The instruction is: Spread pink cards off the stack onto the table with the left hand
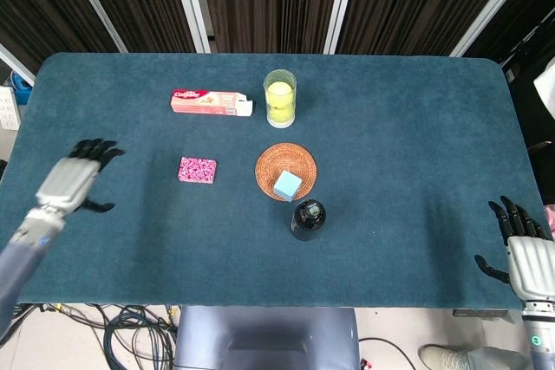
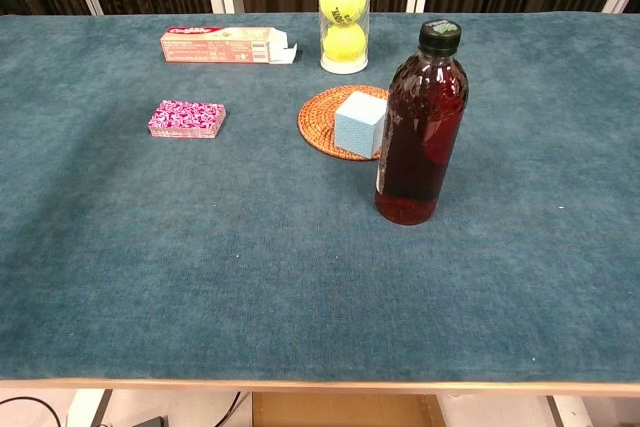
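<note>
Teal cloth covers the table (image 1: 416,127). Over its left part, the left hand (image 1: 74,181) hovers with fingers spread, holding nothing. To its right, apart from it, lies the pink card stack (image 1: 197,170), flat on the cloth, left of centre. Bare cloth separates hand and stack, and more bare cloth runs from the stack to the near edge and the left edge. The stack's long axis runs roughly left to right, along the table's length.

Toward the far edge lies a toothpaste box (image 1: 212,102), then a clear tube of tennis balls (image 1: 279,98). Right of the stack sits a woven coaster (image 1: 285,171) carrying a pale blue cube (image 1: 287,185), with a dark bottle (image 1: 308,219) standing nearer. At the near right corner, the right hand (image 1: 523,250) hovers empty, fingers apart.
</note>
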You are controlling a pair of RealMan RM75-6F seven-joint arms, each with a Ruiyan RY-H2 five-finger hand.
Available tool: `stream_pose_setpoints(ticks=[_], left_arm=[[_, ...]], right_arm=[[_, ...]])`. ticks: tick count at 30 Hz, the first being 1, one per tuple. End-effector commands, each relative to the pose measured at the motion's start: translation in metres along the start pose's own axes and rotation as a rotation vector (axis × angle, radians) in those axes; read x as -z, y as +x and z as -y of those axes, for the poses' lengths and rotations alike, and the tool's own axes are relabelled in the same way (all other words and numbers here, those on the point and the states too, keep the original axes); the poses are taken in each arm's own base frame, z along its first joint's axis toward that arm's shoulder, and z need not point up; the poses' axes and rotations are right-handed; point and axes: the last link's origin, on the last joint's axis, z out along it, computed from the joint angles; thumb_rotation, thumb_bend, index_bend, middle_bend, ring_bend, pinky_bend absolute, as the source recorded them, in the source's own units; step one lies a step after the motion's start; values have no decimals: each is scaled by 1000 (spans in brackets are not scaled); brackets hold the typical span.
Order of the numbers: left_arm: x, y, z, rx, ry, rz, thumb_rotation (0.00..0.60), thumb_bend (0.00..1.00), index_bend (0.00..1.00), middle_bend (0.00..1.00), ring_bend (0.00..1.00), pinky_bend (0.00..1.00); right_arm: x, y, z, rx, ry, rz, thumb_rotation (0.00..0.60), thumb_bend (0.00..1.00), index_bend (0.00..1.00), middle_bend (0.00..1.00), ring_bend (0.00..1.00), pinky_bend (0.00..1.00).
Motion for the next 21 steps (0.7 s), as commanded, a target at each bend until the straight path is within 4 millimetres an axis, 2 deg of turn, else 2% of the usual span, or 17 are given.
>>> stream_pose_setpoints(ticks=[1, 8, 15, 21], left_arm=[[-65, 3, -64, 7, -58, 69, 600, 99, 245, 155, 0, 0], [-93, -9, -83, 6, -25, 113, 600, 125, 280, 155, 0, 0], [-106, -19, -96, -2, -10, 138, 600, 125, 319, 155, 0, 0], [-113, -29, -98, -8, 17, 165, 600, 142, 342, 156, 0, 0]], right_arm=[[0, 1, 0, -2, -2, -4, 600, 192, 96, 38, 73, 205], [1, 3, -4, -8, -12, -19, 600, 192, 96, 38, 73, 205], [0, 5, -6, -16, -21, -30, 600, 192, 96, 38, 73, 205], [1, 5, -6, -21, -17, -31, 600, 192, 96, 39, 73, 205]])
